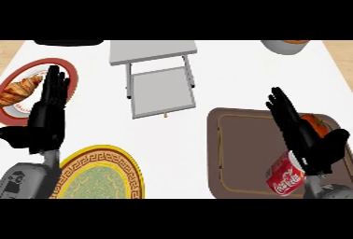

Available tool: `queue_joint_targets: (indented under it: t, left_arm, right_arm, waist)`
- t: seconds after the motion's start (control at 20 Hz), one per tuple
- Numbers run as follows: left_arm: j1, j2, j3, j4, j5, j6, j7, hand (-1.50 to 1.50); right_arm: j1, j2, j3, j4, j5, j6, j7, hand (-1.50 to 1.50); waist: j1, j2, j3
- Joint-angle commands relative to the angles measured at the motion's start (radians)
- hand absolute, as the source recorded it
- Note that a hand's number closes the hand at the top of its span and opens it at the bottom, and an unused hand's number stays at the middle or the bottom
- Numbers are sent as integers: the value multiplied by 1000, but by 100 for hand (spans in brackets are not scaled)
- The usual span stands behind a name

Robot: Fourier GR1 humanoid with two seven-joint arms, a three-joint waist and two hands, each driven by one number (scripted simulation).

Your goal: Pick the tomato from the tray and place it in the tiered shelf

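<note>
Right hand above the brown tray, fingers straight, holding nothing.
The tomato sits behind it; left hand likewise released.

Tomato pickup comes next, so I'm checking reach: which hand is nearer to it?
Right. The right hand is open over the tray, right beside the tomato and partly covering it. The left hand is open across the counter, by the croissant plate.
</note>
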Motion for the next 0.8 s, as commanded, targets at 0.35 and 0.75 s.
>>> queue_joint_targets:
  t: [0.35, 0.75]
  left_arm:
    - [179, -19, -39, 152, 119, -110, 217, 0]
    - [154, -6, -57, 182, 139, -185, 319, 0]
  right_arm:
    - [214, -359, -361, 371, -13, -45, 229, 150]
    - [180, -447, -584, 628, -287, 366, 155, -150]
  waist:
    - [-63, 49, 4]
    - [-16, 1, 12]
